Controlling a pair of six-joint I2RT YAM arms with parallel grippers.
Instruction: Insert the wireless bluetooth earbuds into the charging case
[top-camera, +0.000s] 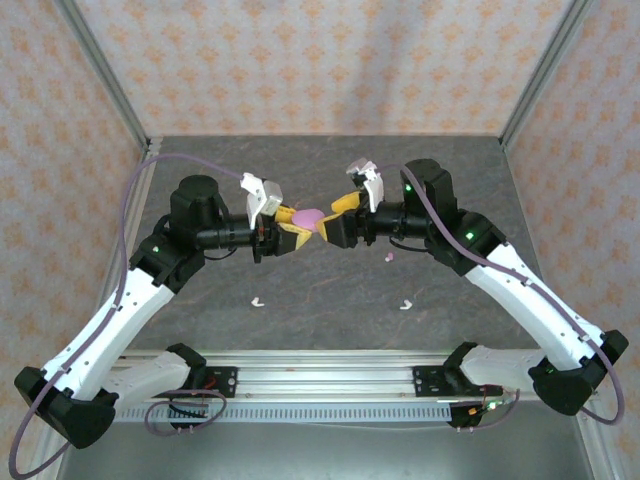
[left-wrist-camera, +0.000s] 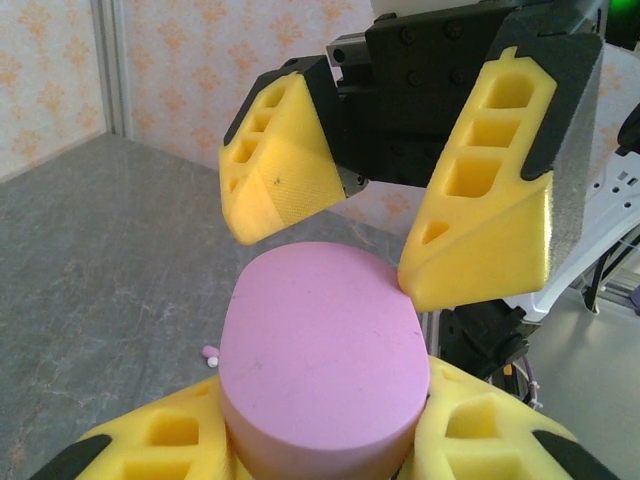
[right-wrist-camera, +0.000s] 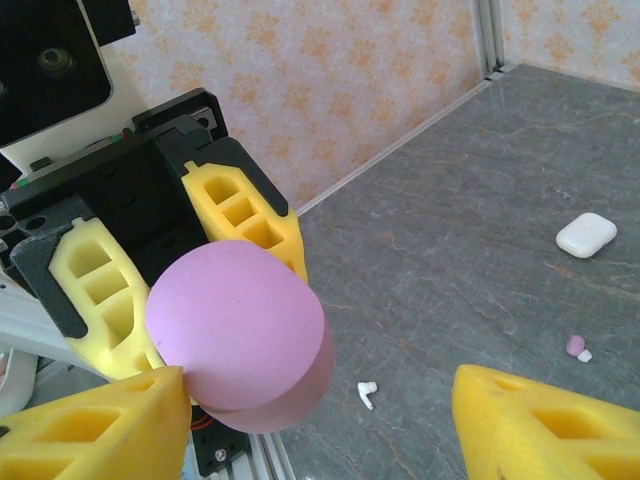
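A closed pink pebble-like charging case (top-camera: 310, 216) is held above the table with my left gripper (top-camera: 298, 224) shut on it. In the left wrist view the case (left-wrist-camera: 320, 350) sits between my yellow fingers (left-wrist-camera: 170, 440). My right gripper (top-camera: 343, 208) stands open around the case's far end, one finger (left-wrist-camera: 480, 230) touching its edge. In the right wrist view the case (right-wrist-camera: 240, 335) is at the left, beside my own finger (right-wrist-camera: 100, 430). Two white earbuds (right-wrist-camera: 367, 393) and one pink earbud (right-wrist-camera: 577, 347) lie on the table. White earbuds (top-camera: 258, 300) (top-camera: 406, 304) and the pink earbud (top-camera: 392, 256) lie below the arms.
A white charging case (right-wrist-camera: 586, 234) lies closed on the grey table (right-wrist-camera: 480, 230), farther out. Patterned walls with metal posts (top-camera: 110, 80) close the table in. An aluminium rail (top-camera: 320, 372) runs along the near edge.
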